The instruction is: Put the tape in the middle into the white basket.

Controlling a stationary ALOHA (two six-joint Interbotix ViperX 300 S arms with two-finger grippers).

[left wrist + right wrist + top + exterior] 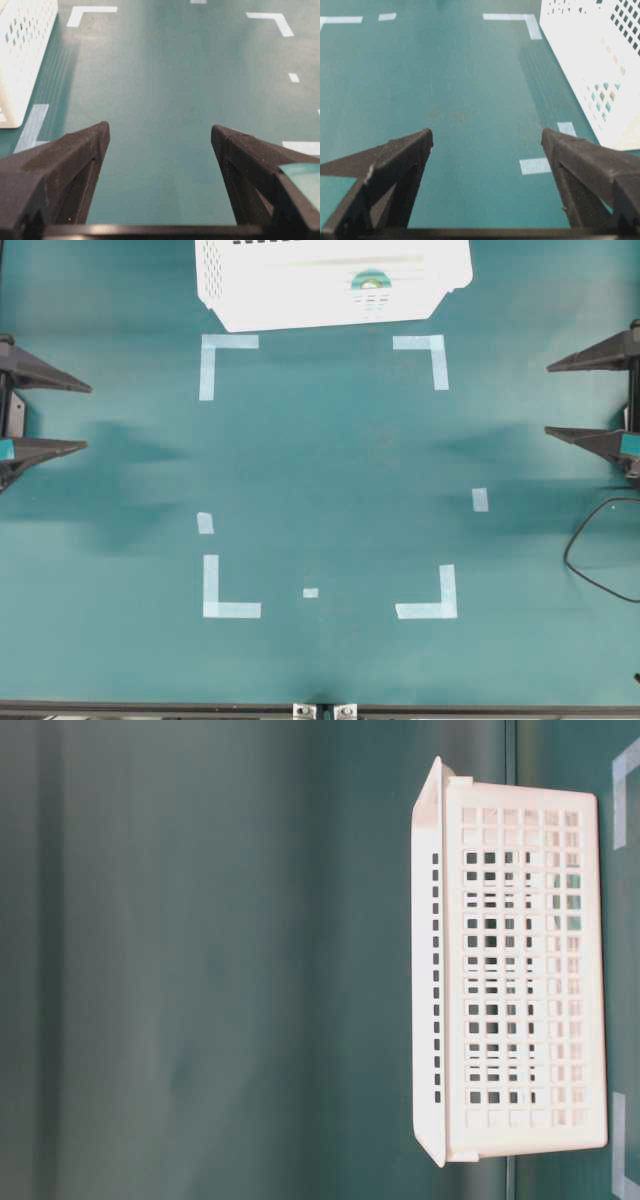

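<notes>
The white basket (pixel 320 302) stands at the far edge of the table, centre. The teal tape roll (pixel 369 281) lies inside it, toward its right half. In the right wrist view teal shows through the basket's slotted wall (pixel 602 95). The basket also shows in the table-level view (pixel 510 970) and in the left wrist view (pixel 22 55). My left gripper (pixel 85 418) is open and empty at the left table edge. My right gripper (pixel 550 398) is open and empty at the right edge. Both are far from the basket.
Pale-blue L-shaped corner marks (pixel 228 352) (pixel 425 598) and small tape strips (pixel 480 499) lie flat on the teal table. A black cable (pixel 590 550) loops at the right edge.
</notes>
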